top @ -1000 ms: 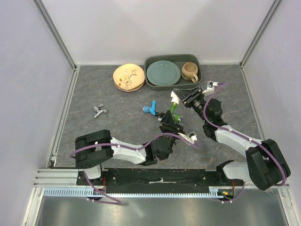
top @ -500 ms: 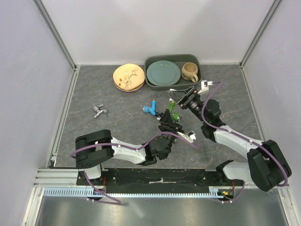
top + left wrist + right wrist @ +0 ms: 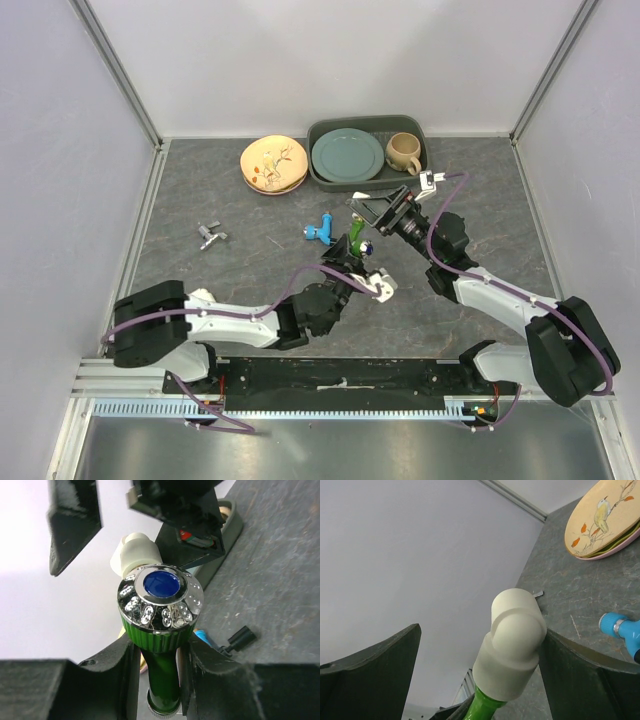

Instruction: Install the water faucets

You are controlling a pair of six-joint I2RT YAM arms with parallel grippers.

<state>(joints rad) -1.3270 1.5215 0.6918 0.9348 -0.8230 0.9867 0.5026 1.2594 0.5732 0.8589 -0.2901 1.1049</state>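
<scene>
A green water faucet (image 3: 160,630) with a chrome knob and blue cap stands between the fingers of my left gripper (image 3: 160,680), which is shut on its green stem. A white elbow fitting (image 3: 512,640) sits on the faucet's far end. My right gripper (image 3: 480,675) is open around that elbow, its right finger (image 3: 590,680) right against it and its left finger well clear. In the top view both grippers meet mid-table: left gripper (image 3: 350,255), right gripper (image 3: 364,210). The light blue water faucet (image 3: 320,231) lies on the table just to their left.
A small grey metal piece (image 3: 210,235) lies at mid-left. Stacked cream plates (image 3: 273,164) sit at the back. Beside them a dark tray (image 3: 420,128) holds a teal plate (image 3: 347,155) and a mug (image 3: 404,152). White walls enclose the table.
My right gripper has opened and let go of the white elbow, shifting slightly left. The left arm has swung left with the green faucet still in its grip.
</scene>
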